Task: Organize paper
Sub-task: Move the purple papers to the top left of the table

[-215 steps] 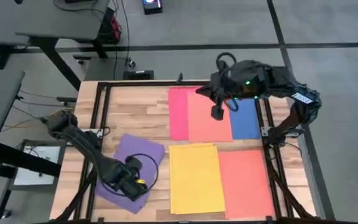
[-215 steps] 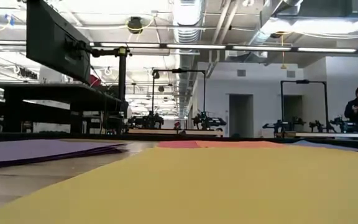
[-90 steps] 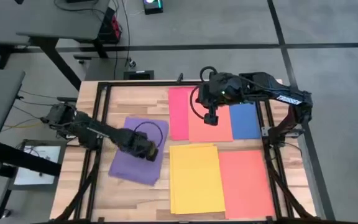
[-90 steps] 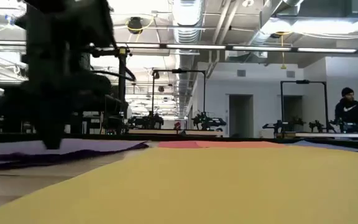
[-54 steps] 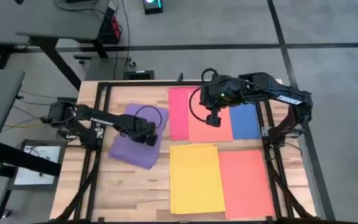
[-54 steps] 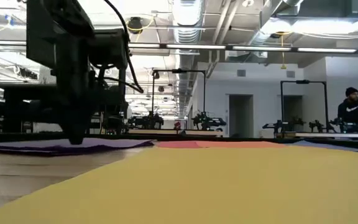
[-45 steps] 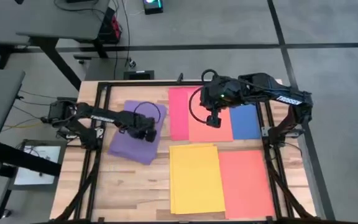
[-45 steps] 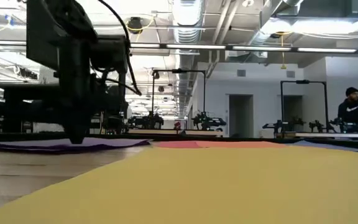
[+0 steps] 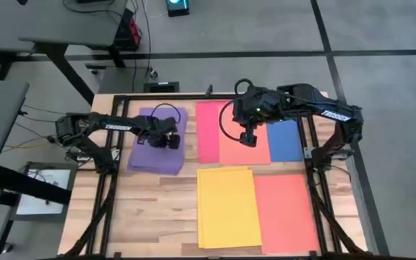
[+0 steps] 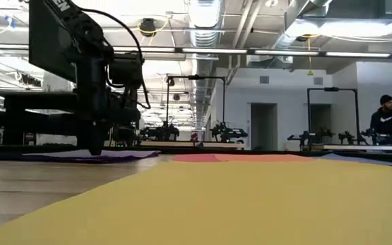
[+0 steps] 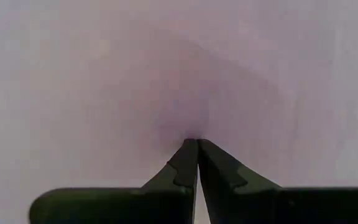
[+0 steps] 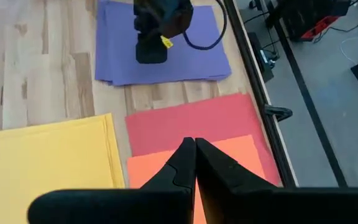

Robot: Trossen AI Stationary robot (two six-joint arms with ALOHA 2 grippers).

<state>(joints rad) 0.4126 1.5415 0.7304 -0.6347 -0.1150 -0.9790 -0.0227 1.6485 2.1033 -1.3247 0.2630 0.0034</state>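
Observation:
A purple paper stack (image 9: 146,152) lies flat on the table's far left part, nearly square with the edges. My left gripper (image 9: 170,141) stands on it, shut, pointing down. To its right lie a red sheet (image 9: 206,130), an orange sheet (image 9: 240,148) overlapping it, and a blue sheet (image 9: 286,141). A yellow stack (image 9: 226,206) and a red-orange sheet (image 9: 284,213) lie at the near side. My right gripper (image 9: 248,139) hangs shut above the orange sheet, holding nothing; the low view does not show it. My left gripper presses its shut fingertips (image 11: 196,144) down on the top purple sheet (image 11: 185,118), a little to the right of the stack's middle. The fingers come from above, pointing down. The stack lies flat on the wood under them (image 10: 94,152).
Black frame rails (image 9: 115,144) run along the table's left and right sides (image 9: 310,144). Bare wood (image 9: 157,209) shows at the near left. A person (image 10: 386,117) stands far off in the room behind the table.
My left gripper, shut and pressing on the purple stack, has slid it along the table toward the far edge. The stack has turned from slanting to nearly square with the table and now lies beside the red sheet.

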